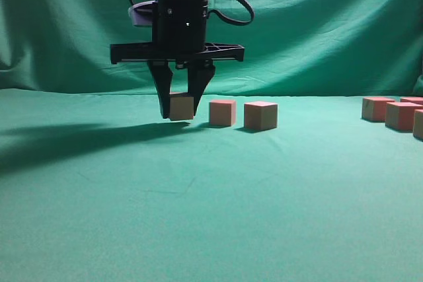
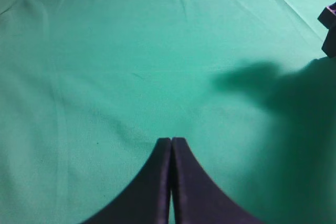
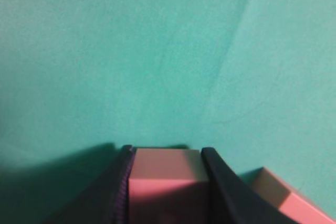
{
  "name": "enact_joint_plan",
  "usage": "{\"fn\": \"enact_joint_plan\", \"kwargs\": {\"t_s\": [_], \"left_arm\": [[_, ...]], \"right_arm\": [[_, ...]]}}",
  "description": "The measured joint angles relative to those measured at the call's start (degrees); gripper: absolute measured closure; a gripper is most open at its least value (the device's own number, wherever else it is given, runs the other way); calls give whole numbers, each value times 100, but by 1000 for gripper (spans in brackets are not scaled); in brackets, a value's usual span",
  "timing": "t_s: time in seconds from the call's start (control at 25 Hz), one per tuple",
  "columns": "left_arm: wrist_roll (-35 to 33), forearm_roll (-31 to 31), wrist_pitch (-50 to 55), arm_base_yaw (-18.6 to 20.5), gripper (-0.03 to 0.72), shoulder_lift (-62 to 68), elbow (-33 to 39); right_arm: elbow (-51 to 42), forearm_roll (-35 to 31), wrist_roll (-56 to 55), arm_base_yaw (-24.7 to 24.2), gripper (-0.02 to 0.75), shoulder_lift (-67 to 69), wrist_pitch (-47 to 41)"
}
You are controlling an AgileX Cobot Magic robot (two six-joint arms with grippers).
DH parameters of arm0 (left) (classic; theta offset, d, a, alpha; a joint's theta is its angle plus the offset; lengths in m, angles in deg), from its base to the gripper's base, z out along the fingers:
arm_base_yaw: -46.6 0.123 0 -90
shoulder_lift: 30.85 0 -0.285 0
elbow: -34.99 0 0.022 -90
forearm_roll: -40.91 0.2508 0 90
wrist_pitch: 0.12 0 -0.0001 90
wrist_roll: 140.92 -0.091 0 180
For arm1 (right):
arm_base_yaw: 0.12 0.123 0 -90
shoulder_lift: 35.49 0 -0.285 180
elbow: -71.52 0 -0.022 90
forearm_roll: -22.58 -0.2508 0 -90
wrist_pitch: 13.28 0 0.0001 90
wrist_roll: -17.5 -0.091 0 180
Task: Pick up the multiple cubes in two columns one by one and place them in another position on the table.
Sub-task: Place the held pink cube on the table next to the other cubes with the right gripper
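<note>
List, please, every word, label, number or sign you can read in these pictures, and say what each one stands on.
None: no readable text in any view.
The cubes show plain pink and tan faces, including the one in the right gripper.
The green cloth is unmarked.
The right gripper's black housing carries one small pale spot, too small to read as a mark.
The left gripper is plain black.

Lighting's pretty dim and greenish overall. In the exterior view a long dark shadow (image 1: 73,140) stretches left across the green cloth-covered table (image 1: 211,216), so the light comes from the right. Left wrist view is evenly lit with a soft shadow at right. Right wrist view is blurry and murky near the black fingers (image 3: 223,187).
</note>
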Motion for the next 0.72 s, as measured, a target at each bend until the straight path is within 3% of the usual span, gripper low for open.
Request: {"fn": "enact_joint_plan", "kwargs": {"t_s": [0.72], "left_arm": [[0, 0, 0, 0, 688, 0, 0]], "right_arm": [[0, 13, -22, 103, 460, 36, -170]]}}
